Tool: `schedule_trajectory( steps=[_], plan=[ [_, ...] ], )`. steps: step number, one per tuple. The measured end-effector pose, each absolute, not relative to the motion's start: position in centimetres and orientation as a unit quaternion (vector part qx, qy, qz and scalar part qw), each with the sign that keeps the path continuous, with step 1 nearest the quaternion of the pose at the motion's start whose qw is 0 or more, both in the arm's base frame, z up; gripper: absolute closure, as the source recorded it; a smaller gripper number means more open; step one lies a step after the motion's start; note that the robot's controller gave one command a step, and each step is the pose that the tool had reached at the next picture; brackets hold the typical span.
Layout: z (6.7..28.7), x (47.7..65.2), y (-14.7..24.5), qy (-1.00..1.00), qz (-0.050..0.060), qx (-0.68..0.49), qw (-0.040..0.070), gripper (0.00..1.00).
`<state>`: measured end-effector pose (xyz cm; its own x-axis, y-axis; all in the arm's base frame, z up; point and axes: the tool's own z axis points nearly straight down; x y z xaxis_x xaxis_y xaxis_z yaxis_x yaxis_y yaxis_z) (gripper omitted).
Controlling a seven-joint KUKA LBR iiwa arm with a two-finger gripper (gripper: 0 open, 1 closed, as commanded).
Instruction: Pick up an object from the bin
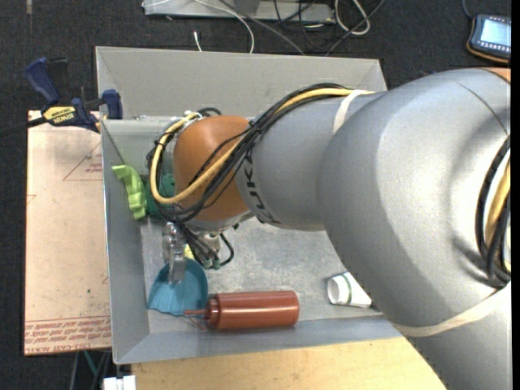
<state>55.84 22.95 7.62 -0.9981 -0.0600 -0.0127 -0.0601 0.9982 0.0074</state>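
1. The grey arm comes into the grey metal bin from 3 o'clock. Its orange wrist cover, with yellow and black cables looped over it, sits left of the bin's middle.
2. The jaws point down below the cover, toward 7 o'clock in the bin. Their tip meets the upper edge of a blue plastic piece.
3. From this angle the jaws read as one grey metal stem. I cannot tell whether they are spread or pressed together, or whether they pinch the blue piece.
4. The blue plastic piece is shaped like a shallow scoop. It lies on the bin floor near the left wall and the front wall.
5. A red-brown bottle lies on its side at 6 o'clock along the front wall, its thin nozzle touching the blue piece.
6. A lime-green plastic thing leans against the left wall at 9 o'clock.
7. A teal thing is just beside it, partly hidden by the cover.
8. A white tube end with a green band lies at 5 o'clock, at the arm's edge.
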Motion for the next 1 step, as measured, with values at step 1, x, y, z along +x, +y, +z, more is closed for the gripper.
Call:
schedule_trajectory(
  steps=[1],
  plan=[
    [8.32,55.78,22.91,1.000,0.003,-0.030,0.005,1.00]
  ],
)
